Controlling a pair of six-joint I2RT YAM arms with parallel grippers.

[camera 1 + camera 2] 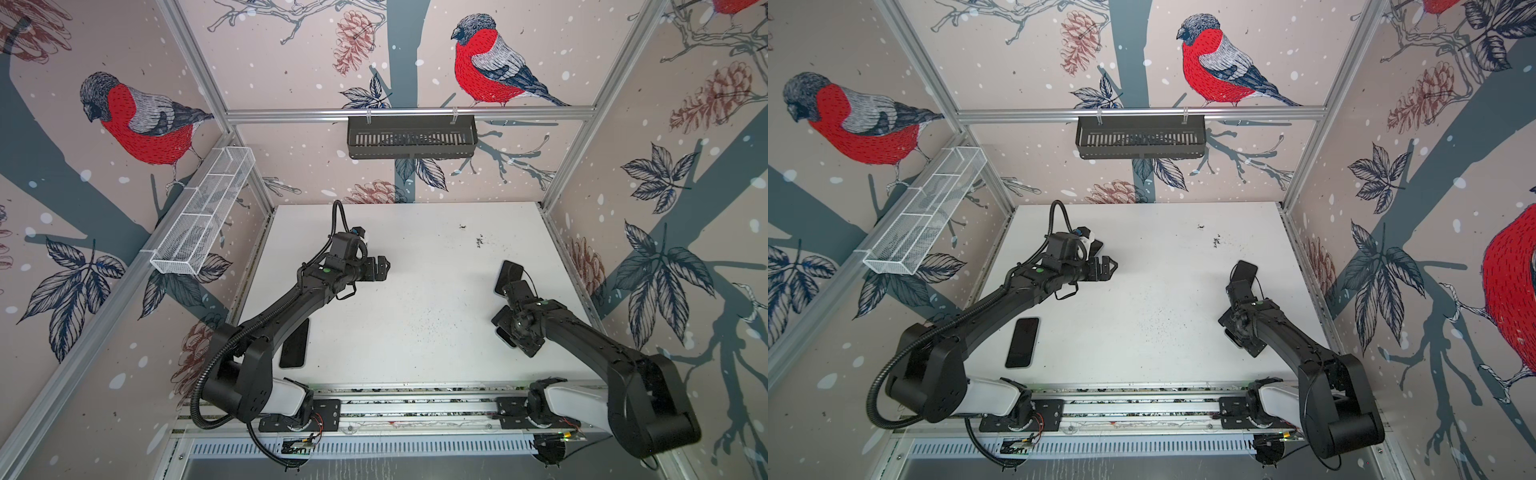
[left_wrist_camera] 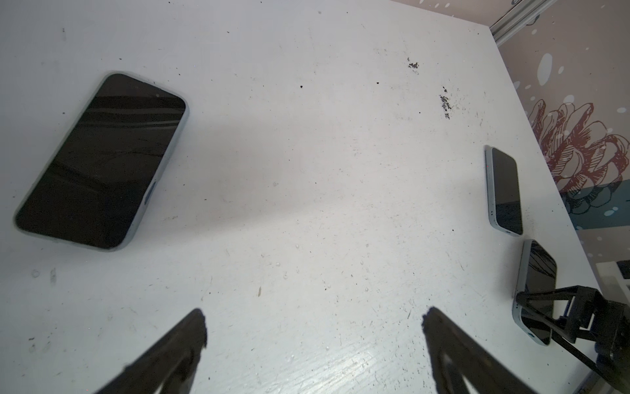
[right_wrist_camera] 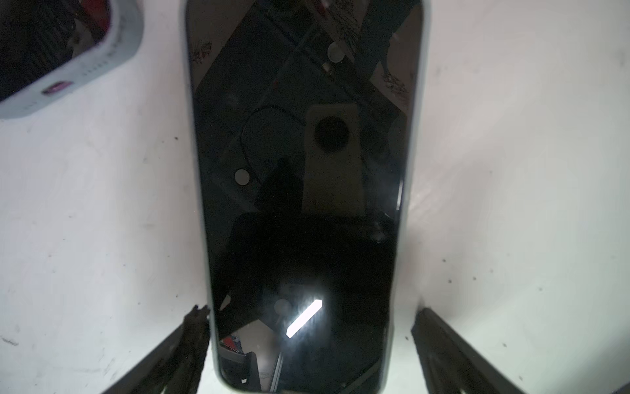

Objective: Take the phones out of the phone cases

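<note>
The right end effector [image 3: 310, 319] is spread, its fingers astride one end of the phone [image 3: 300, 191]. The phone lies flat, screen up, on the tabletop [image 3: 511, 170] inside its grey-blue phone case [image 3: 217, 361] and runs lengthwise straight ahead of the fingers. One fingertip [image 3: 197, 324] sits right against the case's long edge. The opposite one stands clear, with a strip of bare tabletop between it and the case. Nothing is pinched.

Just past the phone's far end and off to one side lies a second cased phone [image 3: 61, 51], close but not touching. On the outer side of this end effector the tabletop's edge runs near, under the side wall [image 1: 623, 216], so that side leaves little room. Toward the middle the tabletop is open and wide.

Well apart across it, the left end effector [image 2: 313, 319] is spread too, over bare surface. A third cased phone [image 2: 102, 160] lies beside it. A fourth phone [image 1: 1022, 343] lies nearer the arm bases, beside the left arm [image 1: 1000, 299].
</note>
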